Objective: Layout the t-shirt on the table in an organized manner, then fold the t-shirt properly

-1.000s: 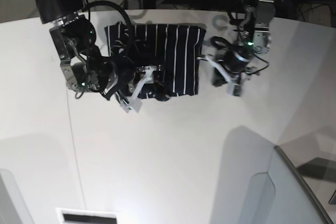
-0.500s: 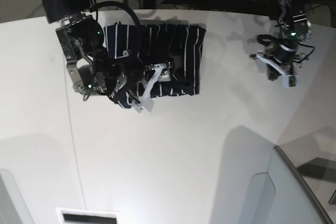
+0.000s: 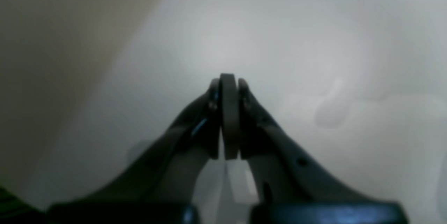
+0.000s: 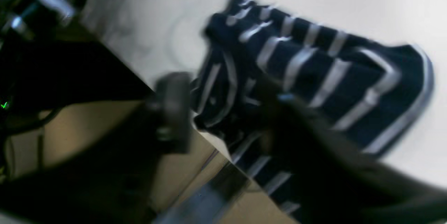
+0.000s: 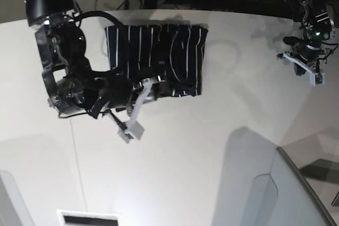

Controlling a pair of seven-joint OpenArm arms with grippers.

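left hand (image 5: 312, 75) moved outward, pinched shut, empty | right hand (image 5: 139, 110) grip unclear | t-shirt (image 5: 159, 56) folded soft, striped rectangle

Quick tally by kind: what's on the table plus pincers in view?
T-shirt: 1
Pincers: 2, the right pincer and the left pincer
Total: 3, all over the table

t-shirt (image 5: 159, 59): soft striped cloth | table (image 5: 212, 157): smooth matt
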